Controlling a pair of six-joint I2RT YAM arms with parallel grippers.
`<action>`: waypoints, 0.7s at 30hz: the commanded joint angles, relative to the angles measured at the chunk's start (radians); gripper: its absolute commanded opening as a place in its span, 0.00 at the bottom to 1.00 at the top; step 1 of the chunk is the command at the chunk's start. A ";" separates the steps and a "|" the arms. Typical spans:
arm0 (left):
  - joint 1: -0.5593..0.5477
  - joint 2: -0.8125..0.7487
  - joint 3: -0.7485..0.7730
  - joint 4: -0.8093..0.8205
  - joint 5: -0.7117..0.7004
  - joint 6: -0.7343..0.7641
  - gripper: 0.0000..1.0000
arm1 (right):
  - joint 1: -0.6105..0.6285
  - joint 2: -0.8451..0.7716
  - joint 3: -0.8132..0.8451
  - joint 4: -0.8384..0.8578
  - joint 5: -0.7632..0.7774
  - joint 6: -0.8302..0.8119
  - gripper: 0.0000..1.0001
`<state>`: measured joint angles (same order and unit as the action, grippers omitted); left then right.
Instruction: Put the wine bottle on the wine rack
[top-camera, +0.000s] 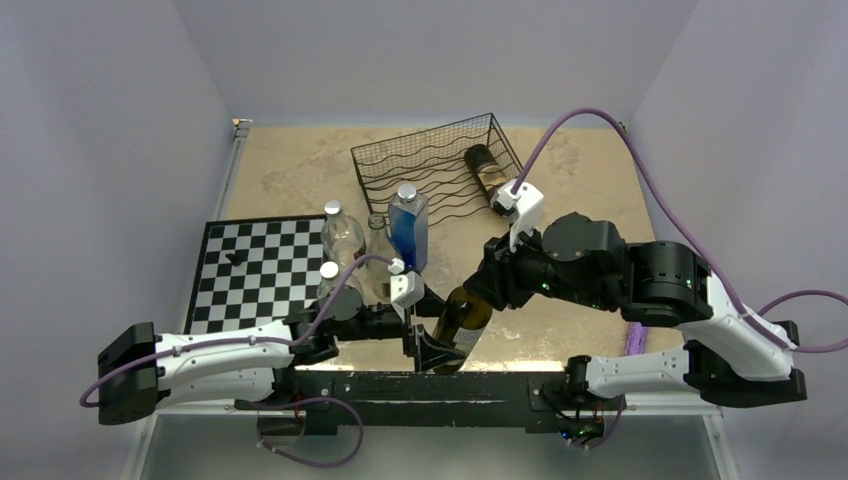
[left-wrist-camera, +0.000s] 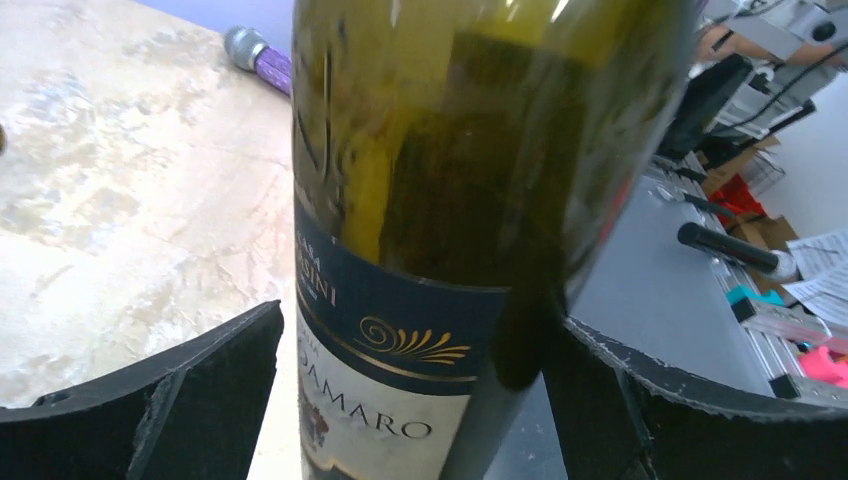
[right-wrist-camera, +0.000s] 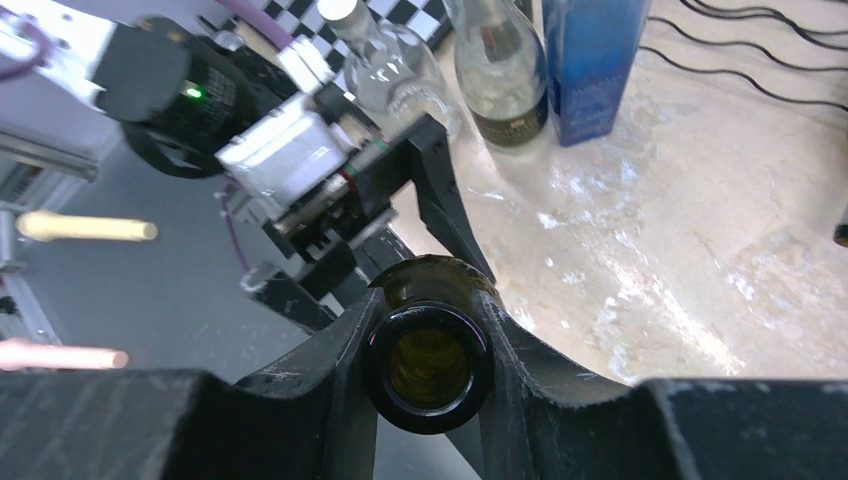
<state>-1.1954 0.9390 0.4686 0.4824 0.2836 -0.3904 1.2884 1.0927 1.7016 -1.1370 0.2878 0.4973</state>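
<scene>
A dark green wine bottle (top-camera: 463, 320) with a blue and white label (left-wrist-camera: 400, 370) leans at the table's near edge, neck up and to the right. My right gripper (top-camera: 490, 283) is shut on its neck, just below the open mouth (right-wrist-camera: 428, 365). My left gripper (top-camera: 432, 350) is open around the bottle's lower body; its fingers (left-wrist-camera: 215, 390) stand on either side of the label with small gaps. The black wire wine rack (top-camera: 420, 165) stands at the back centre. Another dark bottle (top-camera: 487, 170) lies in its right end.
A black-and-white chessboard (top-camera: 255, 270) lies at the left with a small dark piece on it. Clear bottles (top-camera: 342, 238) and a blue bottle (top-camera: 408, 225) stand between the chessboard and the rack, close to my left arm. A purple-handled thing (top-camera: 634, 340) lies at the near right.
</scene>
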 joint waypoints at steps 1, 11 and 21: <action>0.000 0.055 -0.051 0.245 0.089 -0.082 0.99 | 0.000 -0.098 -0.019 0.274 -0.046 0.031 0.00; 0.000 0.099 -0.137 0.480 0.138 -0.118 0.76 | 0.000 -0.185 -0.137 0.462 -0.070 0.043 0.00; 0.000 0.088 -0.083 0.383 0.129 -0.045 0.00 | 0.001 -0.202 -0.178 0.501 -0.151 0.060 0.00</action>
<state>-1.1988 1.0473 0.3305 0.8234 0.4301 -0.4789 1.2827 0.9279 1.5120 -0.8688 0.2390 0.4953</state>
